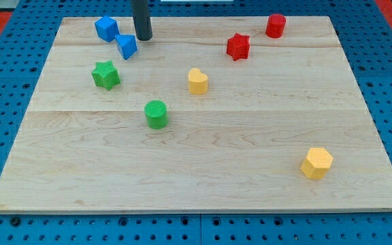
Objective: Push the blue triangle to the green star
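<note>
The blue triangle (126, 47) lies near the view's top left on the wooden board (250, 170). The green star (105, 75) lies just below and to the left of it, a short gap apart. My tip (143, 37) stands just right of and slightly above the blue triangle, close to it; I cannot tell if it touches.
A blue cube (106, 28) sits up-left of the triangle. A green cylinder (156, 113) and a yellow heart (197, 81) lie mid-board. A red star (238, 46) and a red cylinder (275, 25) lie top right. A yellow hexagon (316, 162) lies bottom right.
</note>
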Controlling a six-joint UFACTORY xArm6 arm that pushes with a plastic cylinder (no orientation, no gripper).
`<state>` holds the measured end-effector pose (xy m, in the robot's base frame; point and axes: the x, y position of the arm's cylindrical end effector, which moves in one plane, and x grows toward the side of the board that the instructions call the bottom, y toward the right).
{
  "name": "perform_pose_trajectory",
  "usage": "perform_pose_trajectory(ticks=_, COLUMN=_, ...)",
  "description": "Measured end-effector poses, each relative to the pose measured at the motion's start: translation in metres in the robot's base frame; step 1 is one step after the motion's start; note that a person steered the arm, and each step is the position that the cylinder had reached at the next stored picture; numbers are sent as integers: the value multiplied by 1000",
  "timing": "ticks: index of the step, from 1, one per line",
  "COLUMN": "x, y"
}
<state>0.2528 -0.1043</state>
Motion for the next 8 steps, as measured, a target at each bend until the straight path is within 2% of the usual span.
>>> perform_pose_trajectory(ticks=3, x=5, y=-78)
perform_pose_trajectory(ticks=4, x=3, y=-69)
perform_pose_trajectory(ticks=6, x=3, y=-14)
perform_pose_trajectory(ticks=8, x=12, y=-21)
